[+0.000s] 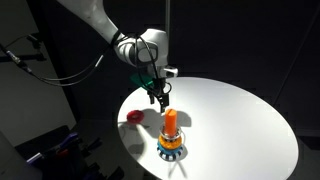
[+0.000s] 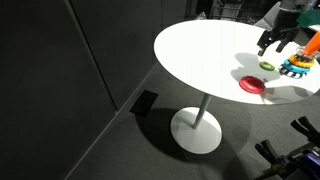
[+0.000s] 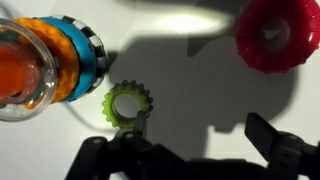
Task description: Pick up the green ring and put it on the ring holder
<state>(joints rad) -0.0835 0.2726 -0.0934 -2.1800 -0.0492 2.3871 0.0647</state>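
The green ring (image 3: 126, 103) is a small toothed ring lying flat on the white table (image 1: 240, 120). It also shows in an exterior view (image 2: 267, 65). The ring holder (image 3: 40, 60) is an orange peg on a blue, white and yellow banded base, just beside the ring; it shows in both exterior views (image 1: 171, 135) (image 2: 297, 62). My gripper (image 3: 200, 128) is open and empty, hovering above the table. One finger is at the ring's edge and the ring lies outside the jaws. In the second exterior view the gripper (image 1: 158, 97) (image 2: 275, 42) hangs close above the ring.
A flat red ring (image 3: 275, 35) lies on the table a short way from the holder, also seen in both exterior views (image 1: 134, 119) (image 2: 252, 84). The round table stands on a single pedestal, with dark floor and curtains around it.
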